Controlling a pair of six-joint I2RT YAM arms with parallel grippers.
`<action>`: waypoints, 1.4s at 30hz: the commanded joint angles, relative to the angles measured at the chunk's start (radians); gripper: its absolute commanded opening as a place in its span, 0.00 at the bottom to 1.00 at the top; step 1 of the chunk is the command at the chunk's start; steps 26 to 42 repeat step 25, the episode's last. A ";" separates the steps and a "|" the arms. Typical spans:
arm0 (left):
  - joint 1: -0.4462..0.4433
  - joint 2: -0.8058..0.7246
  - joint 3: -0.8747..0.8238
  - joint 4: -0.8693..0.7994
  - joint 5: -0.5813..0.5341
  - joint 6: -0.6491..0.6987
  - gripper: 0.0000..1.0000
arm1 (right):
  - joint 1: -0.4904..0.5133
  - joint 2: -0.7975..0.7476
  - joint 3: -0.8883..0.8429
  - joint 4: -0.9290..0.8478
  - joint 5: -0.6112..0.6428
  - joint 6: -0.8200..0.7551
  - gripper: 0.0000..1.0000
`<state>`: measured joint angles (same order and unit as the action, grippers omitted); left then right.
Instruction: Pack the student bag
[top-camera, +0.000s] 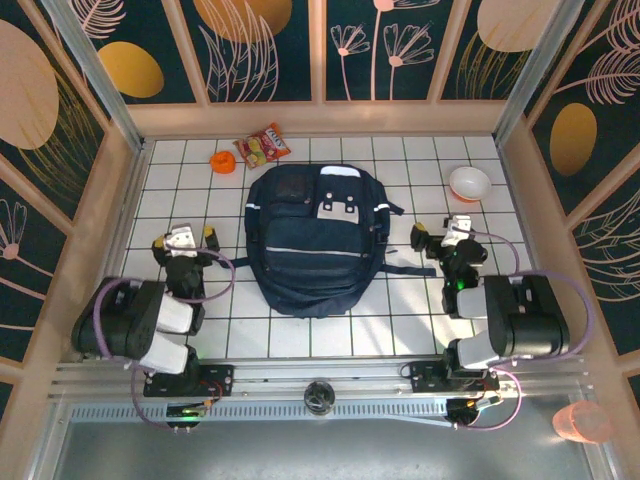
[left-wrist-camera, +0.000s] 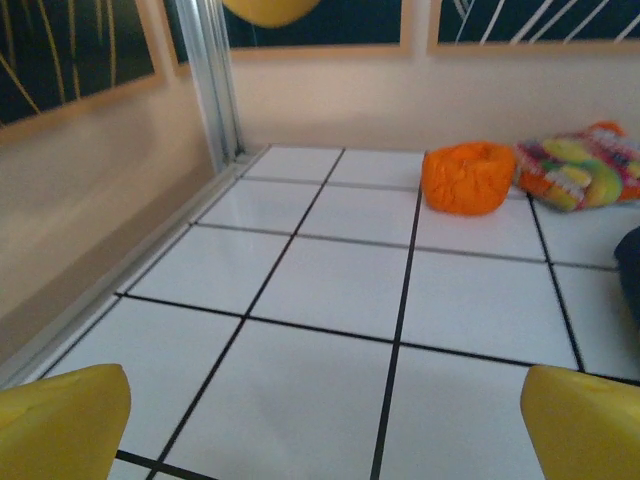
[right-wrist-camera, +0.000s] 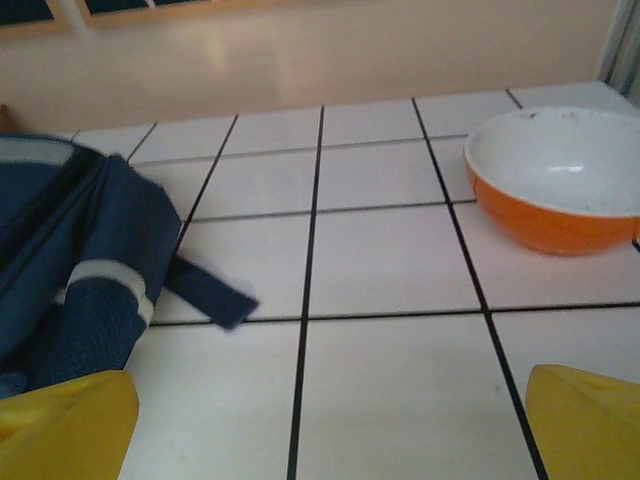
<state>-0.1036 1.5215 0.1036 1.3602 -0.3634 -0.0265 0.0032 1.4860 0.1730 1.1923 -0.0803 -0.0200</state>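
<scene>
The student bag (top-camera: 315, 240), dark navy with thin light stripes and a grey buckle patch, lies flat in the middle of the tiled table. In the right wrist view its side (right-wrist-camera: 60, 270) and a loose strap (right-wrist-camera: 210, 292) show at the left. My left gripper (top-camera: 185, 238) is to the left of the bag, apart from it. It is open, with bare tile between the yellow fingertips (left-wrist-camera: 65, 420). My right gripper (top-camera: 447, 238) is to the right of the bag. It is open and empty too (right-wrist-camera: 330, 425).
An orange crumpled item (top-camera: 222, 160) (left-wrist-camera: 468, 177) and a colourful snack packet (top-camera: 263, 146) (left-wrist-camera: 580, 170) lie beyond the bag at the back left. An orange bowl with a white inside (top-camera: 470, 183) (right-wrist-camera: 555, 185) stands at the back right. Walls enclose the table.
</scene>
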 joint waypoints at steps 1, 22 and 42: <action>0.048 -0.009 0.125 -0.082 0.084 -0.047 0.99 | -0.032 0.080 0.000 0.235 0.010 0.011 0.99; 0.074 -0.003 0.119 -0.059 0.087 -0.075 0.99 | -0.043 0.077 0.052 0.124 0.031 0.034 0.99; 0.074 -0.003 0.119 -0.059 0.088 -0.075 0.99 | -0.044 0.076 0.052 0.125 0.031 0.035 0.99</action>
